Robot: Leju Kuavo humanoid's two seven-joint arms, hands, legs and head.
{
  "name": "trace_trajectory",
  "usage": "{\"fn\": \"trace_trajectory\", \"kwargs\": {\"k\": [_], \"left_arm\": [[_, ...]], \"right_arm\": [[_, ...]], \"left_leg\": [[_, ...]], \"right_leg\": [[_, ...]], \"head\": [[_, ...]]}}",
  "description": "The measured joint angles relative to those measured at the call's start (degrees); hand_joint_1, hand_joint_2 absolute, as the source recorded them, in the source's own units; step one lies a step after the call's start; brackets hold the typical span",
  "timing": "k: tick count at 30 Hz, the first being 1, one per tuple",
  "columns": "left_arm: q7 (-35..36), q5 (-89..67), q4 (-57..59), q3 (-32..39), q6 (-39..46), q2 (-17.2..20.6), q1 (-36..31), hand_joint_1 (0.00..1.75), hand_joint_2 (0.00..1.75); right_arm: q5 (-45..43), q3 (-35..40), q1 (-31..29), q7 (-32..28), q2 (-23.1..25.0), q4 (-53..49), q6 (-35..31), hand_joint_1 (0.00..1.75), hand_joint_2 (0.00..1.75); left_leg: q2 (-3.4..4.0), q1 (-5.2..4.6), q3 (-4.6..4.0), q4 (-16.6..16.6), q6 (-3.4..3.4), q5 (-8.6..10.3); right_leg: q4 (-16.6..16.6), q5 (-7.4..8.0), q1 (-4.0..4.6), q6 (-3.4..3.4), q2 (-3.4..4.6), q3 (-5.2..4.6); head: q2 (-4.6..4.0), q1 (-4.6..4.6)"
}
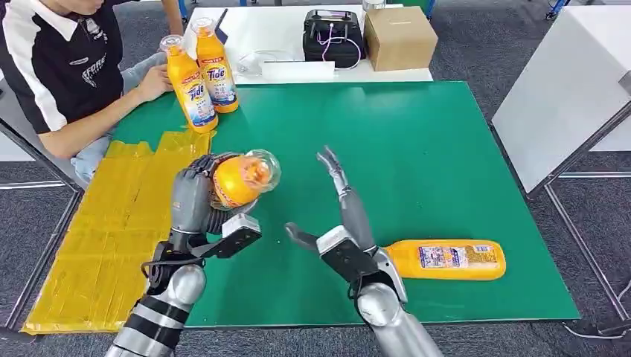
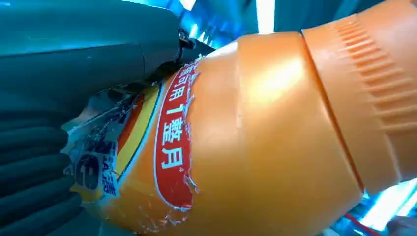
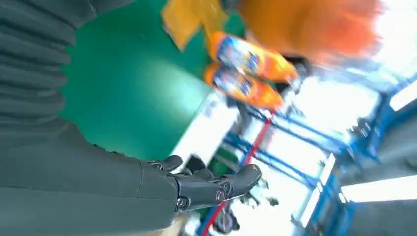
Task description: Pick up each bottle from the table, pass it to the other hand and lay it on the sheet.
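the left hand (image 1: 195, 199) wraps the labelled body of an orange plastic detergent bottle (image 1: 239, 178), held off the green tabletop (image 1: 431, 149) near its left edge, clear cap toward the camera. the right hand (image 1: 338, 216) hangs beside it, fingers spread, holding nothing. the bottle looks stiff, smooth, probably slippery and fairly heavy if full; the label band seems the best grip. the crinkled yellow sheet (image 1: 111, 230) lies along the left edge.

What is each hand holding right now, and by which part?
The left hand grips an orange bottle around its labelled body, cap end free. The right hand is open, holding nothing.
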Motion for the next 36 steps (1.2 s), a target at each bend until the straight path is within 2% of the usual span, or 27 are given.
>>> {"fn": "trace_trajectory", "kwargs": {"k": [5, 13, 18, 25, 36], "left_arm": [[3.2, -6.2, 2.1, 0.0, 1.4, 0.8, -1.5, 1.75, 1.75], [14.1, -31.9, 14.6, -0.7, 6.6, 3.1, -7.6, 1.75, 1.75], [22.1, -33.1, 27.7, -9.1, 8.3, 7.1, -14.2, 1.75, 1.75], [23.3, -33.4, 38.9, -16.6, 6.4, 9.4, -18.6, 1.75, 1.75], [22.6, -33.0, 47.8, -17.7, 1.8, 10.5, -20.3, 1.75, 1.75]], "right_arm": [[-0.5, -1.2, 1.4, -0.4, -0.5, -4.3, -0.5, 0.00, 1.75], [0.2, -1.5, 2.3, -1.3, -0.9, -9.5, -3.0, 0.00, 1.75], [-1.9, -1.5, 2.2, -1.7, -1.0, -10.7, -3.2, 0.00, 1.75], [-2.6, -1.2, 1.9, -1.9, -1.5, -11.9, -3.2, 0.00, 1.75], [-3.3, -0.8, 1.9, -1.8, -2.0, -12.0, -3.1, 0.00, 1.75]], "left_leg": [[0.00, 0.01, 0.01, 0.0, 0.00, 0.01], [0.02, 0.01, 0.01, 0.0, -0.02, 0.02], [0.02, 0.01, 0.01, 0.0, -0.05, 0.05], [0.03, 0.01, 0.00, 0.0, -0.05, 0.04], [0.02, 0.01, -0.01, 0.0, -0.06, 0.05]], "right_leg": [[0.0, 0.00, 0.00, -0.01, 0.01, -0.01], [0.0, 0.01, 0.00, -0.01, 0.02, 0.01], [0.0, 0.01, 0.00, -0.01, 0.02, 0.01], [0.0, 0.01, 0.00, -0.01, 0.03, 0.00], [0.0, 0.01, 0.01, -0.01, 0.03, 0.00]], "head": [[0.00, 0.02], [0.00, 0.00], [0.00, 0.02], [0.00, 0.02], [0.00, 0.00]]}}
